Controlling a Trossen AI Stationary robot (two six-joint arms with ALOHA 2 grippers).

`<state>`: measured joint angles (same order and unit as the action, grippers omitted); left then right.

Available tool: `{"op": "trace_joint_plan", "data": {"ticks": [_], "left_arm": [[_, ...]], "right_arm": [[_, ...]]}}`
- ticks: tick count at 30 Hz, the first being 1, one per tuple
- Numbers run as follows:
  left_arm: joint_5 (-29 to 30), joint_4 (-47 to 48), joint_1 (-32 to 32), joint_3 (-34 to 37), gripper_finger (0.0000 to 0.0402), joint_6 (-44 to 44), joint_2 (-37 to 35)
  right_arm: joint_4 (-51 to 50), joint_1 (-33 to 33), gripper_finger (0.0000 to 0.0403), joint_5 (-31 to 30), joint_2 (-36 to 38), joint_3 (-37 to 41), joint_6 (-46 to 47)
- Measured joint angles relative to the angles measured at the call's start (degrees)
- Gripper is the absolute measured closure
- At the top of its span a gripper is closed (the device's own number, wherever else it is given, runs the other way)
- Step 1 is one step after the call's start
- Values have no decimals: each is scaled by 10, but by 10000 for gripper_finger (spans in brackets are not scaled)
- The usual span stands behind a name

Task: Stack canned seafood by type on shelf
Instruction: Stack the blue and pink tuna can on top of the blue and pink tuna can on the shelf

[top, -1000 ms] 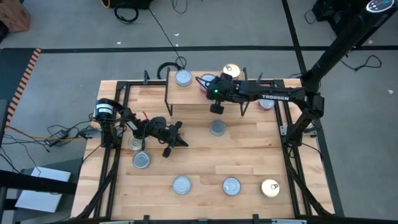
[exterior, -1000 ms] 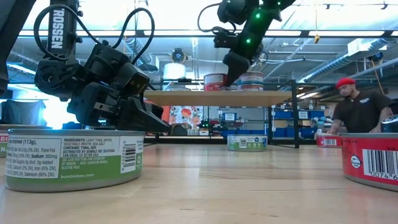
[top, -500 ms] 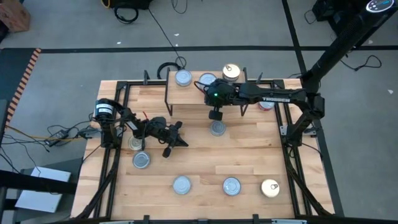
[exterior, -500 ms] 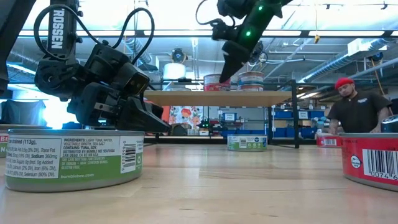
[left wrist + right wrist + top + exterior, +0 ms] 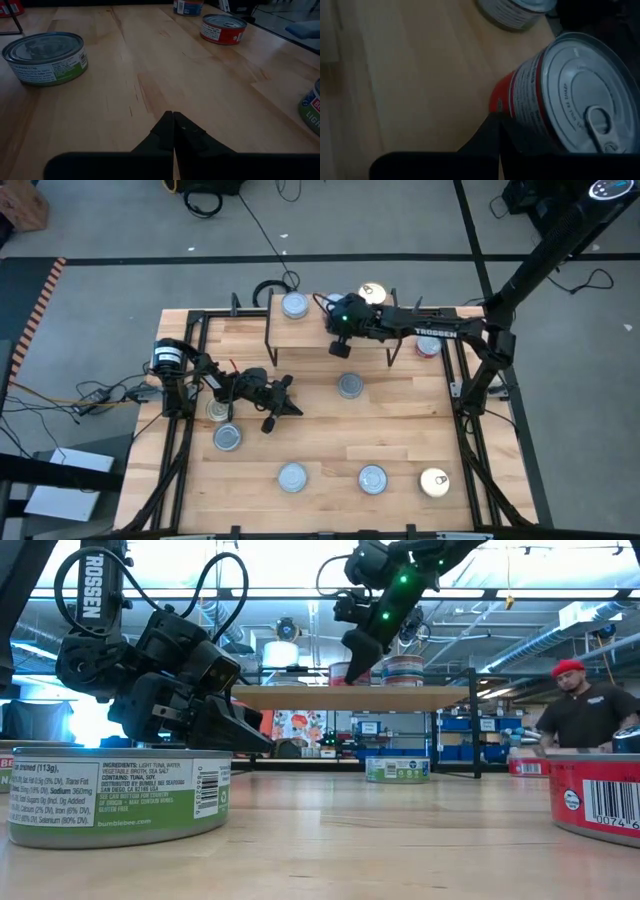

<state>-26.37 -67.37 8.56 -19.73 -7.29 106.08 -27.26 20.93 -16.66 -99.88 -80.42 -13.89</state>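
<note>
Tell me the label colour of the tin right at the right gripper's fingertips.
Red label, silver pull-tab top; clearest in right wrist view.

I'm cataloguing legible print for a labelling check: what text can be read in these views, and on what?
"TROSSEN": right arm, high view.
"ROSSEN", start cut off: left arm, low view.
"INGREDIENTS: LIGHT TUNA, WATER": green-labelled tin; its finer print is too small.
"1074 6": barcode on the red tin.
"LIGH", cut off: tin at the edge.
Other tin labels are blurred.

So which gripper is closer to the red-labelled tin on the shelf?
Right. The right gripper, shut, is against the red-labelled tin on the shelf; the left gripper rests low over the table, well away.
</note>
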Motion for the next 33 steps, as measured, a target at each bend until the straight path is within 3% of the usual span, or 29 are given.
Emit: {"op": "trace_joint_plan", "data": {"ticks": [7,14,33], "left_arm": [[0,0,0,0,396,0,0],[0,0,0,0,396,0,0],[0,0,0,0,396,0,0]], "right_arm": [[1,-9,397,26,15,0,-22],[-61,-9,397,-2,19,0,-24],[24,24,396,17,15,0,-45]]}}
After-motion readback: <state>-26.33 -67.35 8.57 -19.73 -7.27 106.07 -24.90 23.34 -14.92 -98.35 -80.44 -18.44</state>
